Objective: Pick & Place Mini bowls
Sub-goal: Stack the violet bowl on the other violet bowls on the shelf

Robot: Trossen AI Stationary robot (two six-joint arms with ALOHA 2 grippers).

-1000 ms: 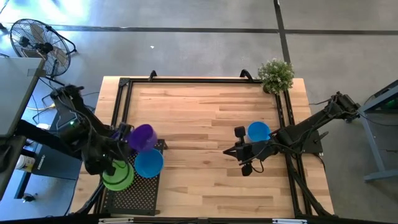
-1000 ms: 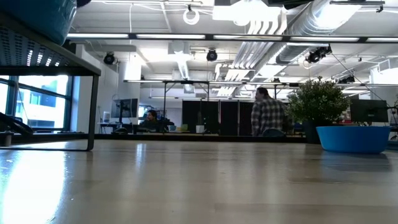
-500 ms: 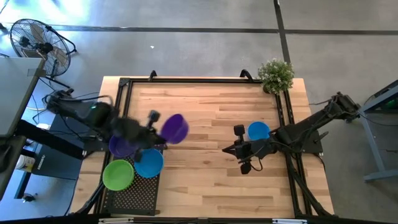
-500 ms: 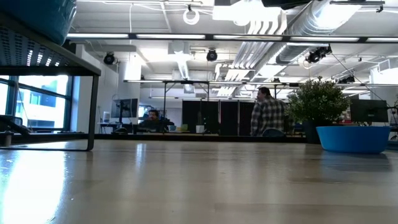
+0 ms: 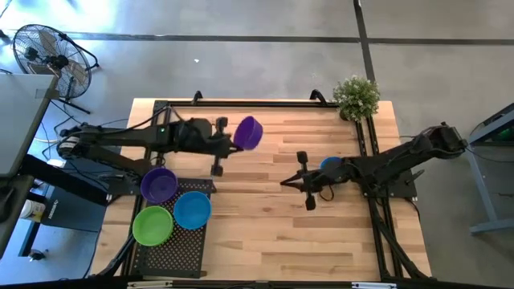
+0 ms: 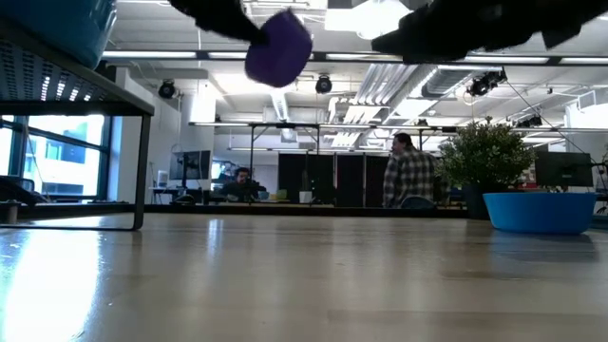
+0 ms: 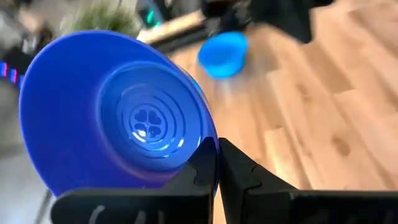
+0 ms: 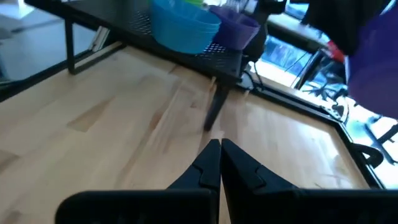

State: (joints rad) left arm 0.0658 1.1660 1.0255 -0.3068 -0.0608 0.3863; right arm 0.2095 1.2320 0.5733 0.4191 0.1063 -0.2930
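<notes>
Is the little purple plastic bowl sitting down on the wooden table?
No, the low view shows the small purple plastic bowl up in the air, high above the wooden table, held by the left gripper.

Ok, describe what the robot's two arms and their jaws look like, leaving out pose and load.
Both arms are dark, slim and jointed, with thin black cables looping along the links. The left arm shows a small green light near its middle. The left gripper and right gripper each end in two matte black, wedge-shaped jaws tapering to narrow tips.
</notes>
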